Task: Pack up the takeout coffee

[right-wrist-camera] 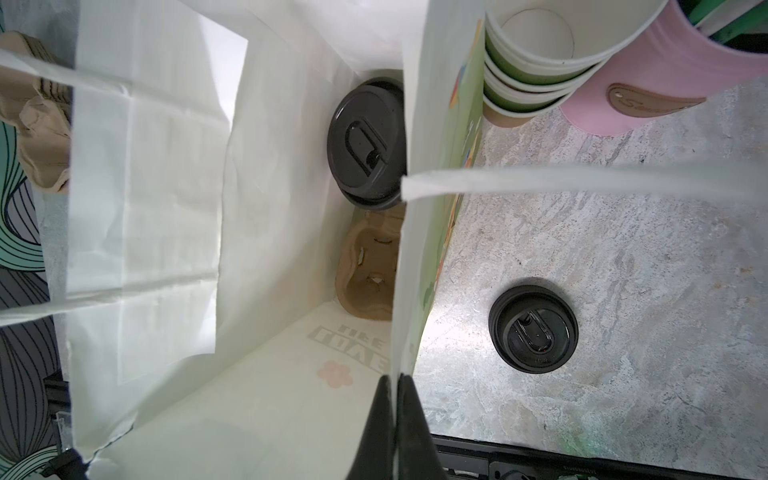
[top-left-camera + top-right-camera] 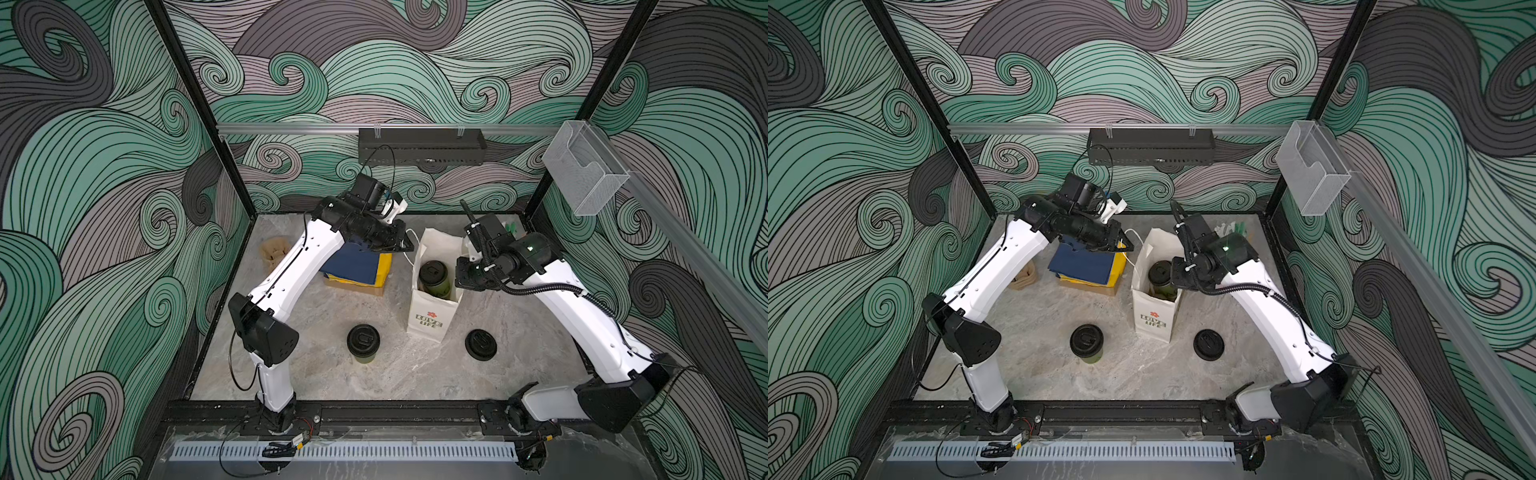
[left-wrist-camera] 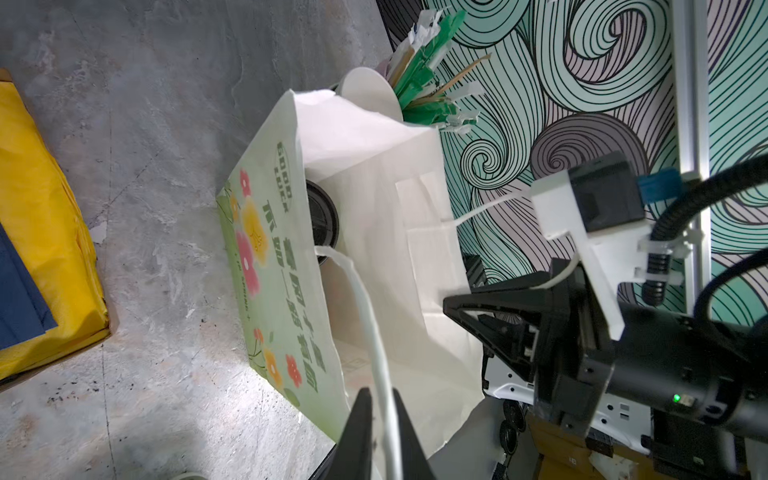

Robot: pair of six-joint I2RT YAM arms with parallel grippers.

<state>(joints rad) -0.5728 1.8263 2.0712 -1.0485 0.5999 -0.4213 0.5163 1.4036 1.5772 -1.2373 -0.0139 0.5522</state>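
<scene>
Arms bent inward, left gripper (image 3: 380, 397) pinches bag handle (image 3: 366, 299), right gripper (image 1: 395, 381) clamps bag wall (image 1: 432, 83).

Probably a robotics lab cell, wave-print walls (image 2: 415, 62), left arm (image 2: 291, 266), right arm (image 2: 582, 316), bolted to base rail (image 2: 395, 413)

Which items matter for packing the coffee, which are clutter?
Job: paper bag; cup carrier inside it; bagged lidded cup; tabletop lidded cup.
Clutter: loose black lid; lidless cup stack; pink stirrer holder; blue and yellow folded stack; spare carriers.
</scene>
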